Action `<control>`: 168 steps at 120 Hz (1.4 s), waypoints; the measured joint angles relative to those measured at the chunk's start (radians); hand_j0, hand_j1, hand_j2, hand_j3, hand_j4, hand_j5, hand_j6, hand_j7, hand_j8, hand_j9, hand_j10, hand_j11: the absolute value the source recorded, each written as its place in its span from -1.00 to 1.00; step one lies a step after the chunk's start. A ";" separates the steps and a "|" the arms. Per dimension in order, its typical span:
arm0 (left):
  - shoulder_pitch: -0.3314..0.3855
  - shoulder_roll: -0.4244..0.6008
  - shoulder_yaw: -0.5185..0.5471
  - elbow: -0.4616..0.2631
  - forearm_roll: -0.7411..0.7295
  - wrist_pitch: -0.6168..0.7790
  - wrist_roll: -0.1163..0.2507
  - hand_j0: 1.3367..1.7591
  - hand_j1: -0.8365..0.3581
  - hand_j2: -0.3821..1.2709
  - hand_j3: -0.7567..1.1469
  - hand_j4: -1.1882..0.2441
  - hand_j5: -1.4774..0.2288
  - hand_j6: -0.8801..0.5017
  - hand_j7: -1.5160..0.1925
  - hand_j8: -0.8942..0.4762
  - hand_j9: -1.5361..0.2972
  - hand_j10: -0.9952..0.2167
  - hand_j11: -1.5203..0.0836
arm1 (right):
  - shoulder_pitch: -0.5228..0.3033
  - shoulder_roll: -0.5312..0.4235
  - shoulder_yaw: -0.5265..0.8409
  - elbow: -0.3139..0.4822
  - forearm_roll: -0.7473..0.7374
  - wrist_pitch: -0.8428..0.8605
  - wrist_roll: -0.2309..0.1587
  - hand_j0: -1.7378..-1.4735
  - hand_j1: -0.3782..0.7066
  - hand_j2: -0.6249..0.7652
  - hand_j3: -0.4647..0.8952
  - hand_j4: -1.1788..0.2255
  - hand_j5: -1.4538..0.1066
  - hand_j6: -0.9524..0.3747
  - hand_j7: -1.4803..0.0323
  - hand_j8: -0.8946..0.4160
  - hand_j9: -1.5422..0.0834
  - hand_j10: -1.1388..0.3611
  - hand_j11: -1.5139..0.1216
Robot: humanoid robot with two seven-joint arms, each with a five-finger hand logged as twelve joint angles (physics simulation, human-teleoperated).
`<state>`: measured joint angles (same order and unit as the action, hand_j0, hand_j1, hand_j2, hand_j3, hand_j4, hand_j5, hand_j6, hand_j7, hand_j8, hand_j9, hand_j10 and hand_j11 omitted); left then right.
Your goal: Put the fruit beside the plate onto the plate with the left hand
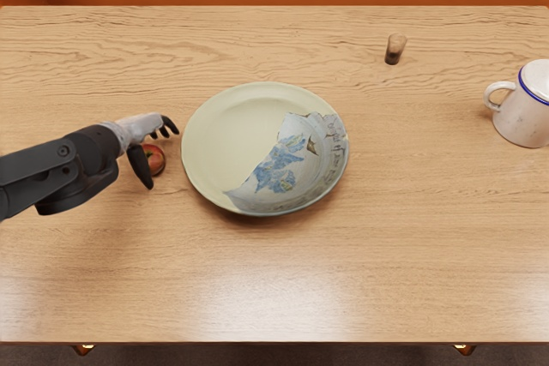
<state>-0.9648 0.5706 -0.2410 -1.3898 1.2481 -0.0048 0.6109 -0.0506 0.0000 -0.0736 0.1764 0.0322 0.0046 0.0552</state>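
Fingers (165,129) of the left hand (141,139) are seen spread and only loosely bent, their dark tips turned toward the plate (232,126), with nothing clasped in them. The thumb (142,169) is pointed downward at the near-left side of the fruit (157,159); whether it touches cannot be told. This small red fruit is partly covered by the hand and lies on the table (274,280), in its left half, just beside the plate's left rim and not on it. The pale green plate, marked with a blue-and-white patch on its right side, is set around the table's middle. A small brown cylinder (395,49) stands toward the far edge, and a white mug (525,109) is cut off at the right edge.
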 joint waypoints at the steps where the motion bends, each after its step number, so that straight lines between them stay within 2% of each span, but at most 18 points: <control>1: 0.000 0.000 0.000 0.000 0.000 0.000 0.000 0.52 0.40 -0.46 -0.20 0.24 0.28 -0.16 0.33 -0.13 0.26 0.15 0.42 | 0.000 0.000 0.000 0.000 0.000 0.000 0.000 -0.40 -0.90 -0.11 -0.32 0.65 0.83 0.40 0.92 0.33 0.86 0.49 0.82; 68: 0.005 0.006 0.006 0.002 0.010 0.002 0.000 0.52 0.33 -0.45 -0.20 0.20 0.23 -0.21 0.28 -0.18 0.21 0.10 0.36 | 0.000 0.000 0.000 0.000 0.000 0.000 0.000 -0.40 -0.90 -0.11 -0.32 0.65 0.83 0.40 0.92 0.33 0.86 0.49 0.82; 97: 0.005 0.006 0.010 0.002 0.009 0.003 0.000 0.52 0.21 -0.44 -0.20 0.11 0.14 -0.29 0.18 -0.27 0.13 0.00 0.27 | 0.000 0.000 0.000 0.000 0.000 0.000 0.000 -0.40 -0.90 -0.11 -0.32 0.65 0.83 0.40 0.92 0.33 0.86 0.49 0.82; 107: 0.006 0.000 0.010 0.002 -0.005 0.003 0.000 0.52 0.01 -0.42 -0.20 -0.02 -0.01 -0.43 0.04 -0.40 -0.01 -0.16 0.11 | 0.000 0.000 0.000 0.000 0.000 0.000 0.000 -0.40 -0.90 -0.11 -0.32 0.65 0.83 0.40 0.92 0.33 0.86 0.49 0.82; 114: 0.006 0.001 0.009 0.002 -0.035 0.003 0.000 0.51 -0.08 -0.38 -0.20 -0.15 -0.14 -0.53 -0.10 -0.37 -0.14 -0.24 -0.04 | 0.000 0.000 0.000 0.000 0.000 0.000 0.000 -0.40 -0.90 -0.11 -0.32 0.65 0.83 0.40 0.92 0.33 0.86 0.49 0.82; 125: 0.003 0.007 0.005 0.004 -0.083 0.002 0.000 0.49 -0.22 -0.21 -0.20 -0.29 -0.32 -0.37 -0.27 -0.22 -0.31 -0.16 -0.24 | 0.000 0.000 0.000 0.000 0.000 0.000 0.000 -0.40 -0.90 -0.11 -0.32 0.65 0.83 0.40 0.92 0.33 0.86 0.49 0.82; 142: -0.009 0.036 -0.013 0.009 -0.159 0.001 -0.001 0.46 -0.32 -0.13 -0.20 -0.40 -0.50 -0.23 -0.43 -0.06 -0.46 -0.04 -0.43 | 0.000 0.000 0.000 0.000 0.000 0.000 0.000 -0.40 -0.90 -0.11 -0.32 0.65 0.83 0.40 0.92 0.33 0.86 0.49 0.82; 155: -0.011 0.087 -0.068 0.018 -0.216 0.001 -0.002 0.46 -0.22 -0.18 -0.20 -0.44 -0.58 -0.22 -0.50 -0.04 -0.52 -0.04 -0.51 | 0.000 0.000 0.000 0.000 0.000 0.000 0.000 -0.40 -0.90 -0.11 -0.32 0.65 0.83 0.40 0.92 0.33 0.86 0.49 0.82; 164: -0.017 0.106 -0.126 0.027 -0.283 0.000 -0.002 0.45 -0.29 -0.11 -0.20 -0.45 -0.61 -0.21 -0.54 0.00 -0.55 -0.03 -0.54 | 0.000 0.000 0.000 0.000 0.000 0.000 0.000 -0.40 -0.90 -0.11 -0.32 0.65 0.83 0.40 0.92 0.33 0.86 0.49 0.82; 168: -0.019 0.114 -0.153 0.034 -0.316 -0.001 -0.002 0.45 -0.26 -0.13 -0.20 -0.45 -0.62 -0.22 -0.56 0.00 -0.55 -0.02 -0.54 | 0.000 0.000 0.000 0.000 0.000 0.000 0.000 -0.40 -0.90 -0.11 -0.32 0.65 0.83 0.40 0.92 0.33 0.86 0.49 0.82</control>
<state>-0.9842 0.6842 -0.3940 -1.3557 0.9322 -0.0057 0.6092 -0.0506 0.0000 -0.0736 0.1764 0.0322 0.0046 0.0552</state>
